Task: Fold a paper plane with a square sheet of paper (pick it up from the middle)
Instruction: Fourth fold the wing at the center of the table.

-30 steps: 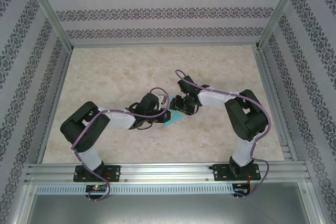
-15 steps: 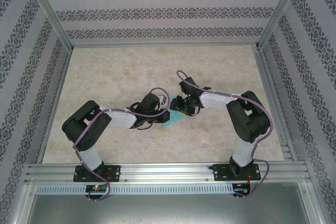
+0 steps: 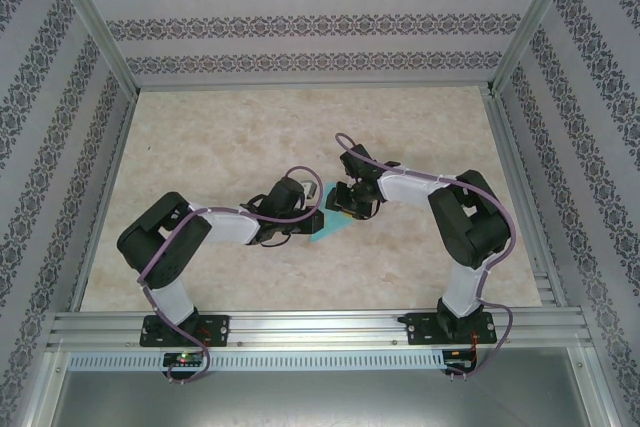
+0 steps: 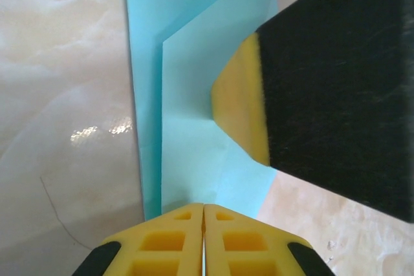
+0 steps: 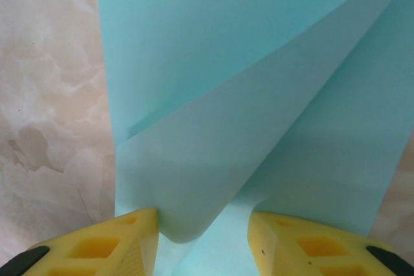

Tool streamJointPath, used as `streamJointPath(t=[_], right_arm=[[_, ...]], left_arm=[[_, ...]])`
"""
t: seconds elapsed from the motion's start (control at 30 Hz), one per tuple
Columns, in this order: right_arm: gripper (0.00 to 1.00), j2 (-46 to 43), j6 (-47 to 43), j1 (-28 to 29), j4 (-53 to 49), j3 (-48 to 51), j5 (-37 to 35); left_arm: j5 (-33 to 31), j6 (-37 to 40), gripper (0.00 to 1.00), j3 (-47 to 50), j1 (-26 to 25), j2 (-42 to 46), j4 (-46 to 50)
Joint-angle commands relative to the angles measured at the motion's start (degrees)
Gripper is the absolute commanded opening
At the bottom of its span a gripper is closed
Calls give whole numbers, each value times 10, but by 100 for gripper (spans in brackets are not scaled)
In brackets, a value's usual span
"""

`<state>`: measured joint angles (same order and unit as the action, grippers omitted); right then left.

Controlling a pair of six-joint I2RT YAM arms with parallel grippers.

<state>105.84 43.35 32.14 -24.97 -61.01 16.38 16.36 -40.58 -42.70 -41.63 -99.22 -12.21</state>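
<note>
The square sheet of paper [image 3: 328, 231] is turquoise, partly folded, and lies on the table between both arms. My left gripper [image 3: 315, 219] is shut, and its yellow tips [image 4: 204, 210] rest on the near edge of the paper [image 4: 187, 95]. My right gripper [image 3: 345, 205] is open over the paper's far end. A raised flap [image 5: 213, 134] curls up between the jaws [image 5: 202, 221] and touches the left finger [image 5: 129, 237]. One right finger [image 4: 242, 105] also presses on the paper in the left wrist view. No finished paper plane is in view.
The marble-patterned tabletop [image 3: 220, 137] is bounded by patterned walls and an aluminium frame [image 3: 300, 327] along the near edge. Both arms reach inward, with their wrists close together near the middle.
The right gripper has closed very slightly over the paper. The left gripper stays in place on it.
</note>
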Motion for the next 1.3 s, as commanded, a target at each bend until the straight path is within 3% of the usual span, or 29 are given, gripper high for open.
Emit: streamJointPath(t=[0.0,0.17,0.47,0.7,1.27], right_arm=[[46,65,-13,8,-58,24,-48],[48,82,-16,11,-71,11,-51],[47,92,-11,13,-80,5,-57],[54,92,-30,18,-80,4,-68],[48,119,-10,18,-89,-3,-72]], left_arm=[[-11,-13,11,5,10,46,7],[-44,-16,10,16,11,79,19],[-19,-21,9,9,11,59,9],[-45,-29,8,5,20,50,42],[76,-43,9,2,30,10,-34]])
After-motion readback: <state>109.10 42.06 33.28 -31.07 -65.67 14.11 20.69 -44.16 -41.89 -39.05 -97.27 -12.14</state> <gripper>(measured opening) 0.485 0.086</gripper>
